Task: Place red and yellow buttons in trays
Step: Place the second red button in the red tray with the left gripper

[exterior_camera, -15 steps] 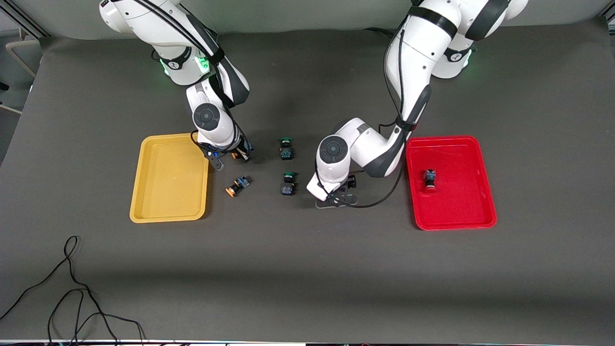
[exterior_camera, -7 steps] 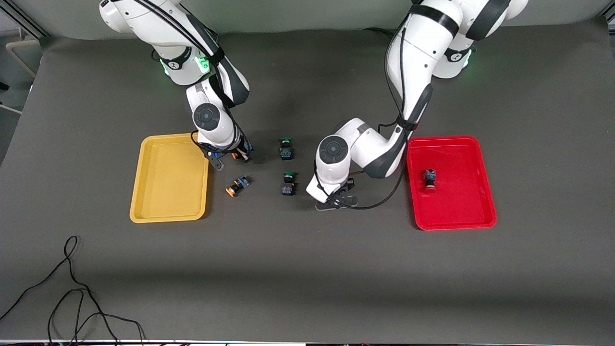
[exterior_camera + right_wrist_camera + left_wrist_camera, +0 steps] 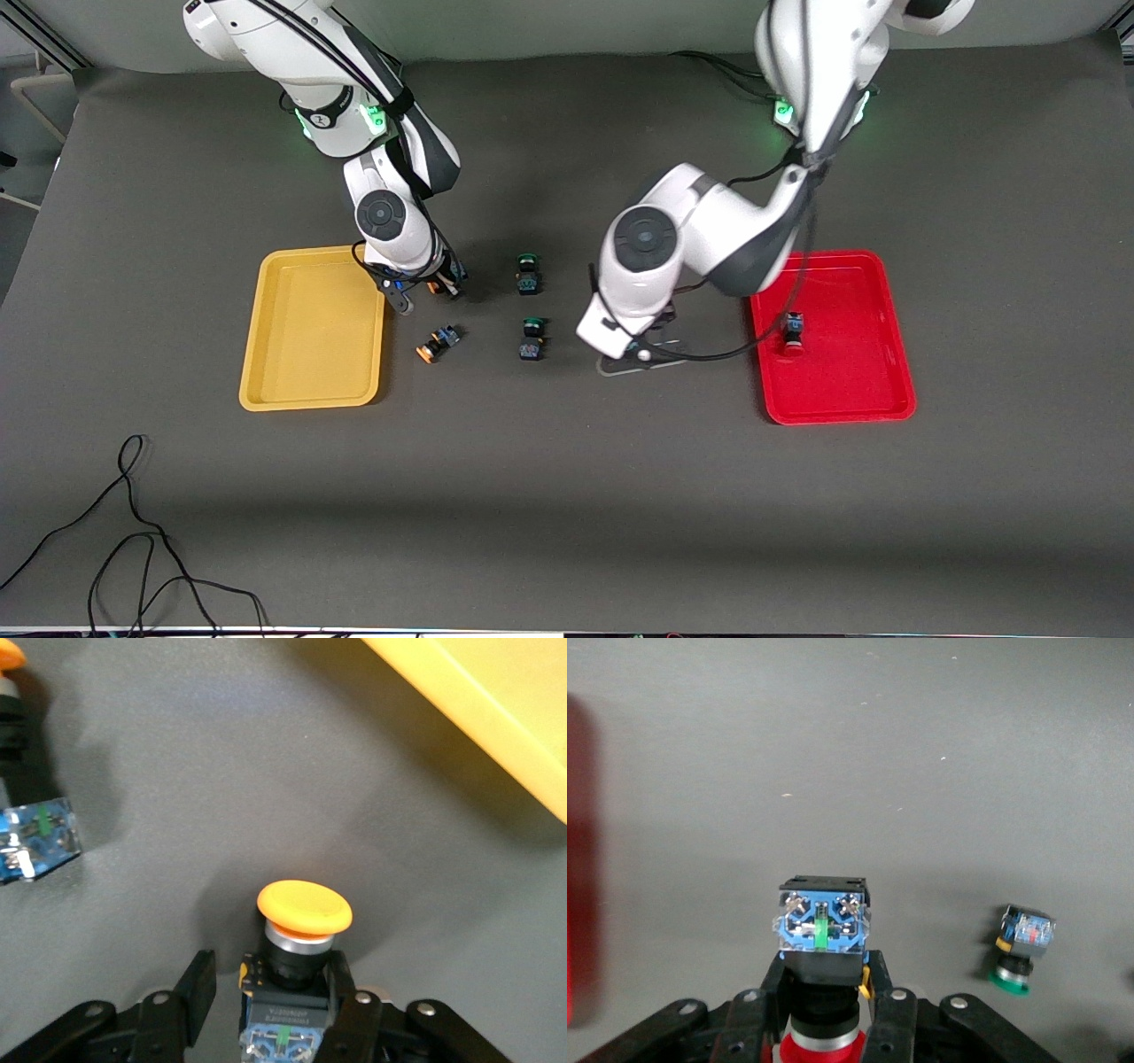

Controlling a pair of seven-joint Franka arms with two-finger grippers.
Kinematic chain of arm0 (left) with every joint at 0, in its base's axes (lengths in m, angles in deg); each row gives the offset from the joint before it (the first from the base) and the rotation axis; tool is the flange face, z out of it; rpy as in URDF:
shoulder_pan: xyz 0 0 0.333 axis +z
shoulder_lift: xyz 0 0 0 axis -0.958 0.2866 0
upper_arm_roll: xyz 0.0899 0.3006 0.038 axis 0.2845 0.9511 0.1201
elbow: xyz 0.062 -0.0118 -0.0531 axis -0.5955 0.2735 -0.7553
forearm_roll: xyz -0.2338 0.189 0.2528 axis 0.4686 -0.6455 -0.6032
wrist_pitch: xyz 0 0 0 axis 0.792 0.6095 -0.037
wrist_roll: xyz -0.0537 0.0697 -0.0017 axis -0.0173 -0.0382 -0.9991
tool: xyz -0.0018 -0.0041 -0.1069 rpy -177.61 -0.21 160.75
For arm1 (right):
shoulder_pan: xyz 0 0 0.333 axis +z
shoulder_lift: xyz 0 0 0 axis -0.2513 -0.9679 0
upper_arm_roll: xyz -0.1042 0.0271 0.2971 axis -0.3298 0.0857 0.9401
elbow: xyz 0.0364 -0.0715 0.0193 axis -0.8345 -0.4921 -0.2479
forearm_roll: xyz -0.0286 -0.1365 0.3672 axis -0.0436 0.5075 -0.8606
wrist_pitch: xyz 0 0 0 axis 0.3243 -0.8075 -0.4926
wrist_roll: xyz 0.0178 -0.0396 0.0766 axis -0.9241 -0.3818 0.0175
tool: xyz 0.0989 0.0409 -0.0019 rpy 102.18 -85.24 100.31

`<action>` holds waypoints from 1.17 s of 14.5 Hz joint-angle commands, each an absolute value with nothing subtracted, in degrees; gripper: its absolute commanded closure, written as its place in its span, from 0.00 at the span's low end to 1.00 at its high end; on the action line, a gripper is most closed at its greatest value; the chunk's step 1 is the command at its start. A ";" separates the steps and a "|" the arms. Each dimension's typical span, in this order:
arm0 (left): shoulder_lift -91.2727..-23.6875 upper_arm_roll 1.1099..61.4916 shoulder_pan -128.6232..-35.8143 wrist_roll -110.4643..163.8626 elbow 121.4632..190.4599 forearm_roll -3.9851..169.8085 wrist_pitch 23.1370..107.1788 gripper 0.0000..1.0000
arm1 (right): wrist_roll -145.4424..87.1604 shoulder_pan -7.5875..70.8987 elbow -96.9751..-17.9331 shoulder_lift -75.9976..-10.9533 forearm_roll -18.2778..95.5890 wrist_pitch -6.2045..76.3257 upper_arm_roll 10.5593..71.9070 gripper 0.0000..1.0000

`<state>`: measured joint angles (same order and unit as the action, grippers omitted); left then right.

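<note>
My left gripper is shut on a red button, with its red cap toward the wrist. It holds it over the table between a green button and the red tray. A second red button lies in the red tray. My right gripper is low beside the yellow tray. It is open around a yellow button: one finger touches it, the other stands apart. Another yellow button lies on the table nearer the front camera.
Two green buttons lie on the dark mat between the arms; one shows in the left wrist view. A black cable lies near the front edge at the right arm's end.
My left arm has lifted and swung a little toward the red tray with the red button in its gripper. The right arm has not moved.
</note>
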<state>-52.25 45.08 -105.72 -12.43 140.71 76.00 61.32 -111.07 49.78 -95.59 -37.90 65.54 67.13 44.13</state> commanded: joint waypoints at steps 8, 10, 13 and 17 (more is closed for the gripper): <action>-62.54 45.32 -79.17 15.89 153.80 77.44 54.78 0.94 | -103.81 49.62 -88.61 -30.05 64.60 51.41 39.06 0.71; -62.01 45.32 -74.69 21.52 157.21 74.38 57.40 0.94 | -101.68 49.63 -87.72 -28.28 64.52 48.99 37.37 0.71; -61.22 45.41 -71.42 25.85 169.93 71.39 74.75 0.94 | -102.20 50.15 -88.33 -30.72 64.43 52.57 37.45 0.00; -57.89 45.41 -71.14 25.85 176.31 69.00 84.31 0.92 | -102.90 55.16 -89.12 -37.05 58.55 60.67 37.54 0.00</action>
<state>-57.46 45.90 -70.88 25.33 174.07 70.05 82.35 -103.17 52.59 -89.35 -33.55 62.13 57.34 37.77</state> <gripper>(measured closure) 0.621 0.220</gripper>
